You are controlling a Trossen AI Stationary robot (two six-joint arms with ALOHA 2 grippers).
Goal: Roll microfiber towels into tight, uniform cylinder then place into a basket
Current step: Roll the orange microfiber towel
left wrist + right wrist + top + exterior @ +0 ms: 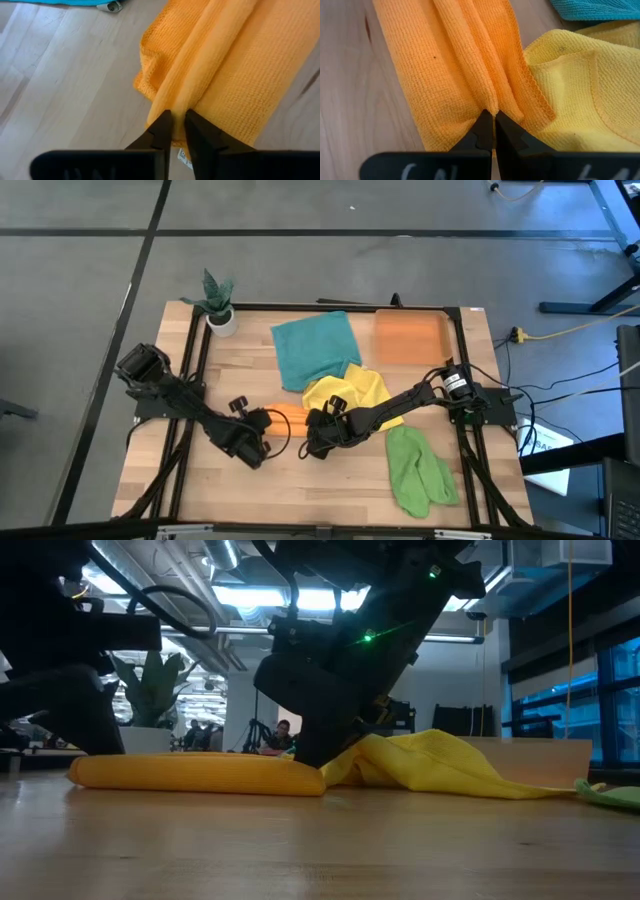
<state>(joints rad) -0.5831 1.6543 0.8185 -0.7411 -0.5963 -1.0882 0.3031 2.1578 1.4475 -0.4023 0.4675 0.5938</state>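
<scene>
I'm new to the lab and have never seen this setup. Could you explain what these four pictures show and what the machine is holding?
It is one moment seen by four cameras. One looks straight down on a wooden table, one sits at table-top height, and one rides on each arm's wrist.

The machine is two dark robot arms, each ending in two fingers. The left gripper and the right gripper each pinch a fold of the orange towel, a long roll lying between them, one at each end.

Also on the table: a teal towel, a yellow towel touching the orange one, a light green towel, an empty orange basket, and a small potted plant in a corner.
</scene>
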